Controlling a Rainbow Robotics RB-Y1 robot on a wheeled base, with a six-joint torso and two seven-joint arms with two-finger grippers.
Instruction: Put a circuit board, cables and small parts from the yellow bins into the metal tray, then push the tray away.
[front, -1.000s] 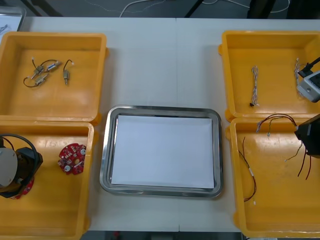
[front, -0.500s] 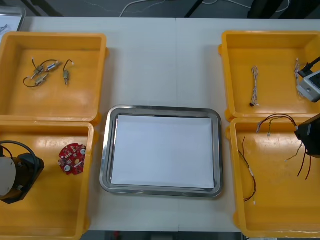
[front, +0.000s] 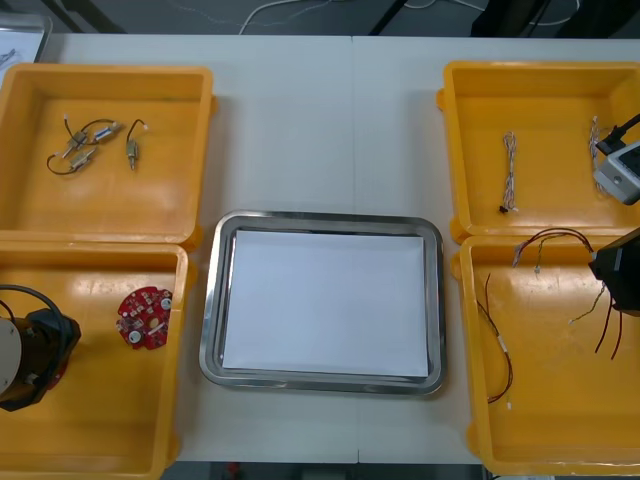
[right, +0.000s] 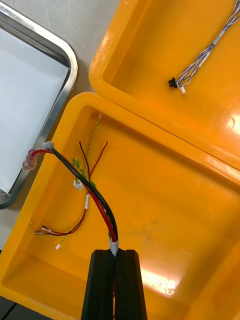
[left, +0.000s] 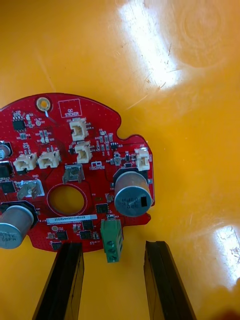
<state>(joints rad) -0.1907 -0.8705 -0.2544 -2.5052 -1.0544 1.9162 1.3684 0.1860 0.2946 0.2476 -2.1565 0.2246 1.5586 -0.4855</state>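
Note:
My left gripper (left: 112, 245) is open low over a round red circuit board (left: 75, 175) lying on the floor of the near left yellow bin (front: 100, 420). The board's green terminal sits between the fingertips. A second red board (front: 143, 317) lies to the right of the left arm (front: 25, 360). My right gripper (right: 115, 252) is shut on a red and black cable (right: 82, 175) over the near right bin (front: 560, 400); the cable arcs away from the fingers to a clear plug. The metal tray (front: 212, 300), white inside, holds nothing.
Small metal parts (front: 90, 145) with short leads lie in the far left bin. A twisted blue and white cable (front: 510, 172) lies in the far right bin. Thin red and yellow cables (front: 500, 345) are spread on the near right bin's floor.
The left arm has slid left and toward the near edge in the front view, and the red board still peeks from under it. The right arm has not moved.

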